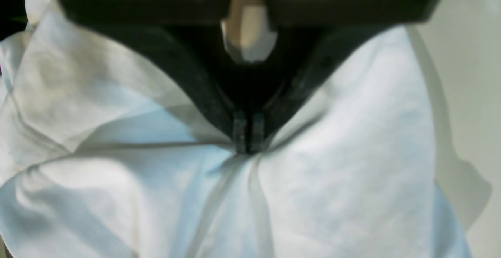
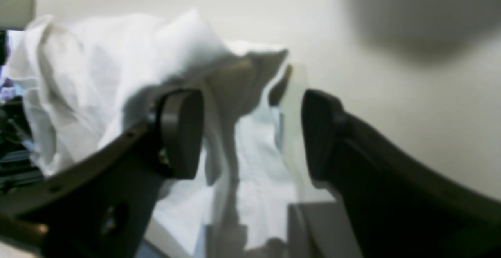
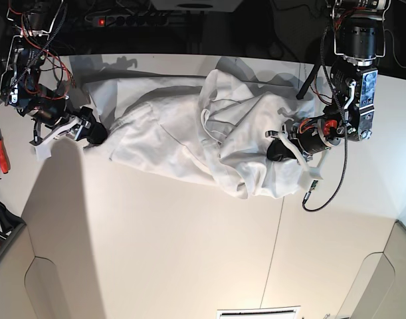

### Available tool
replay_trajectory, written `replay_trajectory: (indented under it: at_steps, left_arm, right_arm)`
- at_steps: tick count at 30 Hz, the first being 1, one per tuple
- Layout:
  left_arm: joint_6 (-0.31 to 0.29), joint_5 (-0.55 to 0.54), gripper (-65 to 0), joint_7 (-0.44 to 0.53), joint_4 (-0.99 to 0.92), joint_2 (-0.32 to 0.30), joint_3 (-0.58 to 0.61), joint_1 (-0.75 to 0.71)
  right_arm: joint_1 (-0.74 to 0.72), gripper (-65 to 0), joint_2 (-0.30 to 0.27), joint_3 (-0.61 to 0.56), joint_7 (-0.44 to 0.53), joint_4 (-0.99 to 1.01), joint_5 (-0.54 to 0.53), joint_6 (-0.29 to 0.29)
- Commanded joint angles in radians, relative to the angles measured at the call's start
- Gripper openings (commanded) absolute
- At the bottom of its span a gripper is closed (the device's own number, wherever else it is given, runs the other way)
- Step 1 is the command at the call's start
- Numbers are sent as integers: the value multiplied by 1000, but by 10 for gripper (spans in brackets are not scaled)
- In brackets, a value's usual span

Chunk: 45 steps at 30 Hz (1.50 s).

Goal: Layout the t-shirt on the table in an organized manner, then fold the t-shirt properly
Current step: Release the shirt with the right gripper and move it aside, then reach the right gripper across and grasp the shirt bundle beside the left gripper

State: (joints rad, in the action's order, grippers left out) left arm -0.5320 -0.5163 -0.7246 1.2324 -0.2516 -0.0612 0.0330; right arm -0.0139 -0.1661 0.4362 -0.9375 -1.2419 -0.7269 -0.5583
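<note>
Base view, looking down: a crumpled white t-shirt point(image 3: 189, 143) lies stretched across the upper middle of a white table point(image 3: 156, 252), bunched and folded over itself toward the right. At the right of the frame the left gripper point(image 3: 277, 150) sits on the shirt's right end. The left wrist view shows its two black fingers point(image 1: 239, 127) pressed together, pinching a gather of cloth with creases fanning out below. At the upper left of the base frame, the right gripper point(image 3: 90, 131) is at the shirt's left edge. In the right wrist view its jaws stand wide apart with the shirt's edge between them.
</note>
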Motion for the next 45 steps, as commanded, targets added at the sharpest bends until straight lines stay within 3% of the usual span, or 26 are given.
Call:
replay_trajectory:
  at_steps: [1,13,14,15,17,18,23,28,32,38,45]
  left_arm:
    - [19,35,-650,-19,3,-12,-4,6]
    - [19,35,-650,-19,3,-12,-4,6]
    - [19,35,-650,-19,3,-12,-4,6]
    - [19,35,-650,-19,3,-12,-4,6]
    - [19,35,-650,-19,3,-12,-4,6]
    - [19,35,-650,-19,3,-12,-4,6]
    - [19,35,-650,-20,3,-12,-4,5]
    - [18,35,-650,-20,3,-11,-4,5]
    - [18,34,-650,-19,3,-11,-4,5]
    - [19,18,-650,-19,3,-11,-4,5]
    - [18,7,-650,-19,3,-11,-4,5]
  right_arm:
    - [-7,-253,-5,-14,-32,-4,-9,-7]
    - [-8,-262,-4,-80,-61,-4,-51,-6]
    - [-8,-307,-4,-80,-61,-4,-51,-6]
    - [-8,-385,-4,-80,-61,-4,-51,-6]
    - [-8,-600,-3,-80,-60,-4,-52,-6]
    - [-9,-650,-2,-80,-57,-5,-60,-6]
    - [-17,-650,-2,-80,-58,-23,-149,-6]
    - [-30,-650,0,-80,-66,-118,-156,-7]
    - [-29,-650,27,-81,-139,-237,-195,-7]
    - [-27,-650,142,-109,-181,-351,-261,-16]
    - [-27,-650,289,-336,-142,-356,-232,-25]
